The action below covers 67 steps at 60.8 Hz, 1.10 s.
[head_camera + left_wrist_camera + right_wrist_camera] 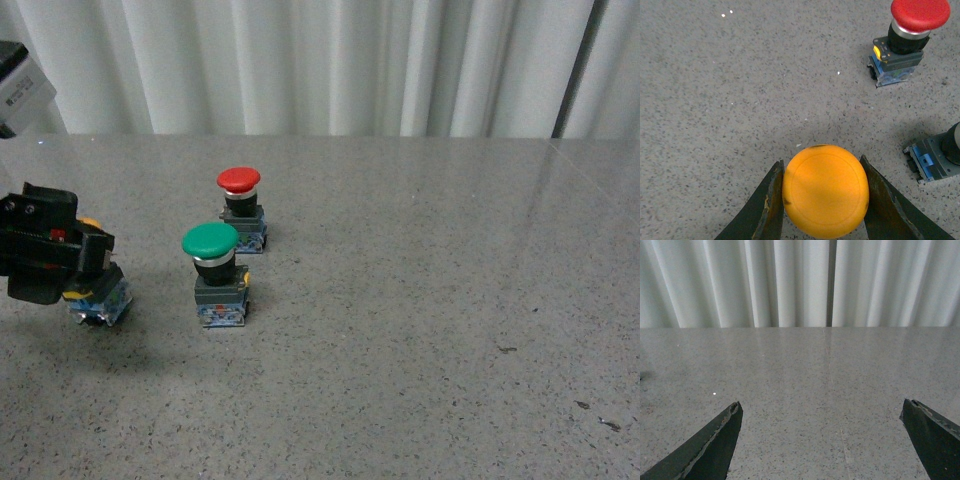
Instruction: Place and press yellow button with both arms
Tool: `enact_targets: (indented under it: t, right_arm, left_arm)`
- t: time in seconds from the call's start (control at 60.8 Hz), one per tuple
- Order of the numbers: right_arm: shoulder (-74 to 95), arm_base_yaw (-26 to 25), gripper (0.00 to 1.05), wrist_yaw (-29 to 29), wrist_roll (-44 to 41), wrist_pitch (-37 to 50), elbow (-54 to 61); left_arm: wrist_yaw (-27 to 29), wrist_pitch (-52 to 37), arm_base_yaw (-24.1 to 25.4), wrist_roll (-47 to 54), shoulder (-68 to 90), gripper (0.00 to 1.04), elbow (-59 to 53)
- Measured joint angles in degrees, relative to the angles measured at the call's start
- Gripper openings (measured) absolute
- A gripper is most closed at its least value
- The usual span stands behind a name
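Observation:
My left gripper (85,262) is shut on the yellow button (100,297) at the table's left, holding it tilted just above the surface. In the left wrist view its round yellow cap (825,190) sits clamped between my two black fingers (771,200); its base is hidden under the cap. My right gripper (822,412) is open and empty, its fingertips (730,422) wide apart over bare table; it is out of the front view.
A green-capped button (214,272) stands right of the yellow one, a red-capped button (241,208) behind it; both show in the left wrist view, red (909,37) and the green one's base (936,158). The grey speckled table (430,300) ends at a white curtain (320,60).

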<state>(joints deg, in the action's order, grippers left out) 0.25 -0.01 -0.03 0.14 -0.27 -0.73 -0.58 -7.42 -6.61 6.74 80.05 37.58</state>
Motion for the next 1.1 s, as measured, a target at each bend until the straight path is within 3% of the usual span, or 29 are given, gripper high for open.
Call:
enact_targets:
  t: [0.148, 0.263, 0.477, 0.608, 1.101]
  right_arm:
    - [0.0, 0.0, 0.98, 0.0, 0.0, 0.0, 0.0]
    - [0.0, 0.0, 0.98, 0.0, 0.0, 0.0, 0.0]
    - [0.0, 0.0, 0.98, 0.0, 0.0, 0.0, 0.0]
    - [0.0, 0.0, 0.98, 0.0, 0.0, 0.0, 0.0]
    - [0.0, 0.0, 0.98, 0.0, 0.0, 0.0, 0.0]
  left_arm:
    - [1.5, 2.9, -1.2, 0.9, -5.1, 0.35, 1.6]
    - [4.0, 3.3, -5.0, 0.6, -8.1, 0.35, 10.2]
    - [9.0, 4.7, -20.0, -5.6, 7.2, 0.35, 25.2]
    - [10.2, 3.8, -26.8, -11.6, 14.1, 0.35, 28.0]
    - [12.0, 1.4, -28.5, -23.2, 22.4, 0.35, 25.8]
